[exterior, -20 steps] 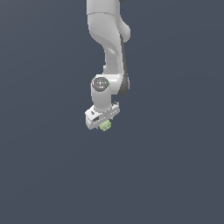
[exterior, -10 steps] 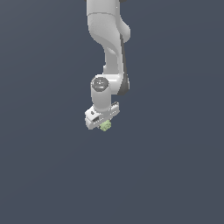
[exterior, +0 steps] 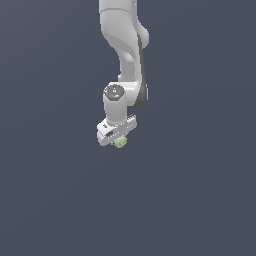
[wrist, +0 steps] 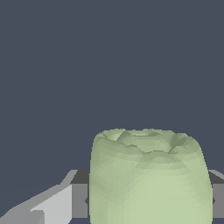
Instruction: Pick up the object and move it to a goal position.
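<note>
flat slate-grey background fills both views, with no edge, seam or surface line anywhere that i can pick out.

the gripper [exterior: 119,140] sits at about the middle of the exterior view, just left of centre, pointing downward, its white body slanted so the exterior view's left end hangs lower. its jaws are drawn in against the object [exterior: 120,142], a small pale-green lumpy blob that peeks out under the white body, far narrower than the gripper itself. in the wrist view the object [wrist: 148,175] looms large in the lower right of the frame, a rounded green lump with a dimpled, creased end, and a dark grey finger pad [wrist: 79,200] presses against one flank while another dark pad shows at the far right edge against the other flank. a pale grey finger body runs off toward the lower left corner.

above the gripper the white arm [exterior: 125,45] rises through a round wrist joint and leaves the exterior view at the top centre.
</note>
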{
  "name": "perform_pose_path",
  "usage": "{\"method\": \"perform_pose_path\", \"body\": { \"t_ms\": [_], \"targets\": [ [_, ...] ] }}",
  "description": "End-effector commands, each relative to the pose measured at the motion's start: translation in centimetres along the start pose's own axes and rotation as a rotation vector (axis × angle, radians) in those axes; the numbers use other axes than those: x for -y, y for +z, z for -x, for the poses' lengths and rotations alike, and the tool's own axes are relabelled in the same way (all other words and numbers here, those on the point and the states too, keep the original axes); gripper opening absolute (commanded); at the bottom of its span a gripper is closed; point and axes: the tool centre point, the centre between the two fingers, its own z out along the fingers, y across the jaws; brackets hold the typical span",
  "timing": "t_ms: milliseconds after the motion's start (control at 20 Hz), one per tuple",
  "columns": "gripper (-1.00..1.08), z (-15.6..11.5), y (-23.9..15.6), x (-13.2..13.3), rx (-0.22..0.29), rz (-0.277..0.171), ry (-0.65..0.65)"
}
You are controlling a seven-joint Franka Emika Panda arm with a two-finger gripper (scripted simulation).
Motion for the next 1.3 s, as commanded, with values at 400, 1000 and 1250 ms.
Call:
{"method": "perform_pose_path", "body": {
  "t_ms": [400,1000,1250],
  "targets": [
    [-1.00,1.1,-6.2,0.9,0.000,0.001,0.000],
    [-1.00,3.0,-18.2,2.6,-0.001,0.000,-0.002],
    [-1.00,3.8,-23.4,3.3,-0.001,-0.001,-0.002]
  ]
}}
